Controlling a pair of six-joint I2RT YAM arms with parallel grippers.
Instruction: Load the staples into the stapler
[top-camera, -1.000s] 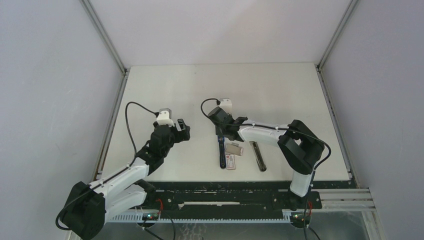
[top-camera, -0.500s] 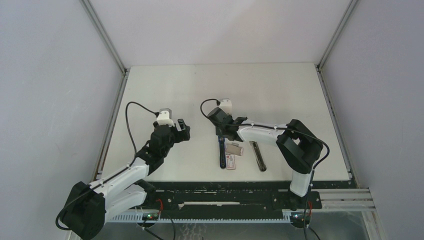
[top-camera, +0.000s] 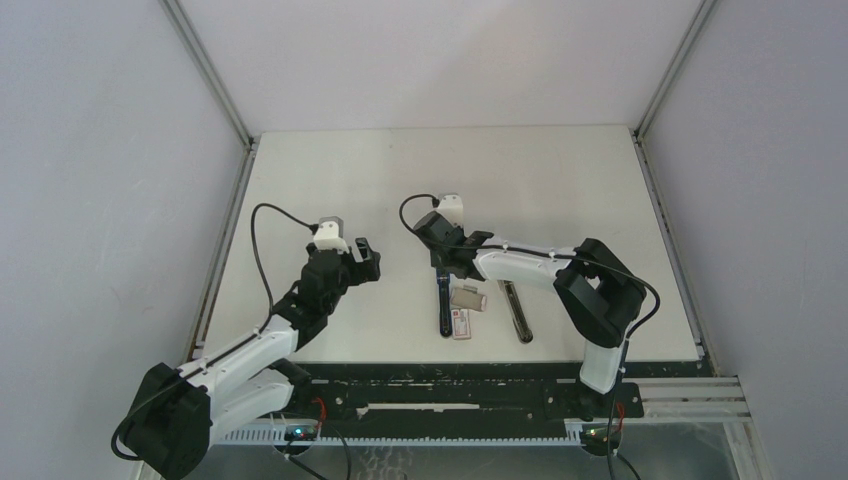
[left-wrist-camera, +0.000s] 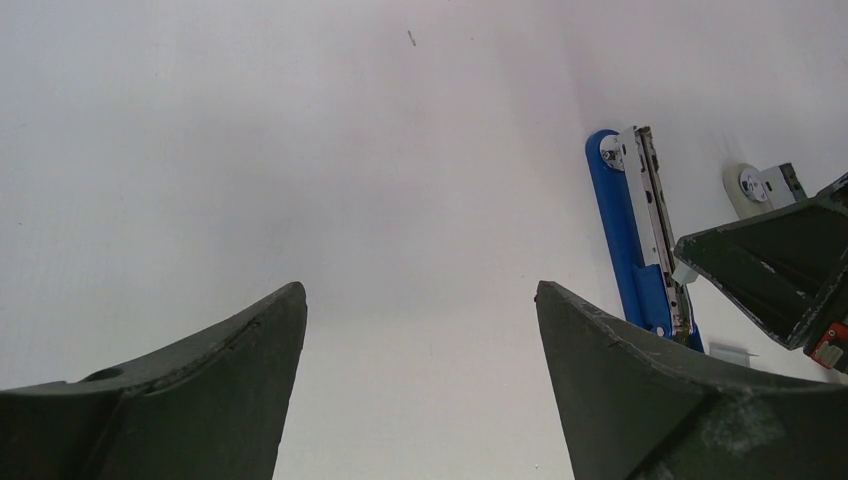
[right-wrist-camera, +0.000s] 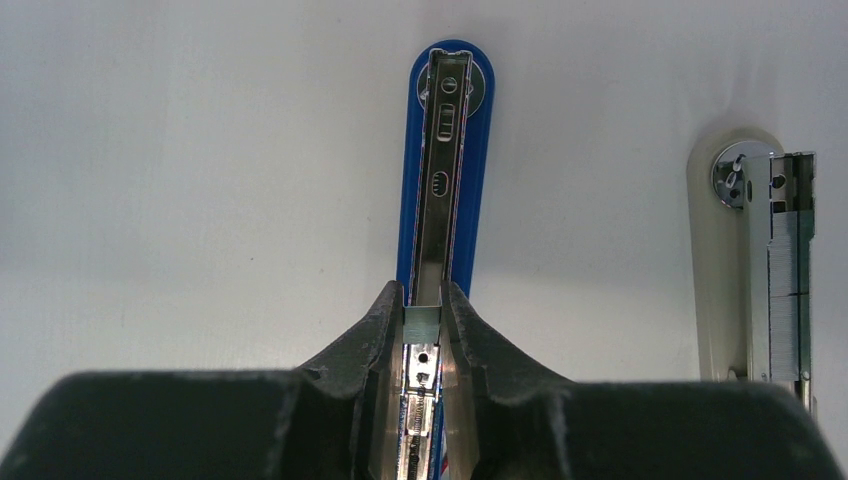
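One staple strip (right-wrist-camera: 787, 280) sits in the beige stapler (right-wrist-camera: 715, 280); your right fingers (right-wrist-camera: 423, 308) pinch a short staple strip over the metal rail (right-wrist-camera: 441, 200) of the blue stapler (right-wrist-camera: 480, 150); left fingers (left-wrist-camera: 420, 295) spread wide

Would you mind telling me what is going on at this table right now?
The right pincer is shut on a short silver metal piece, probably a staple strip, right over the metal rail of the opened blue stapler. The left pincer hovers open, holding nothing. The red-and-white staple box lies beside the stapler.
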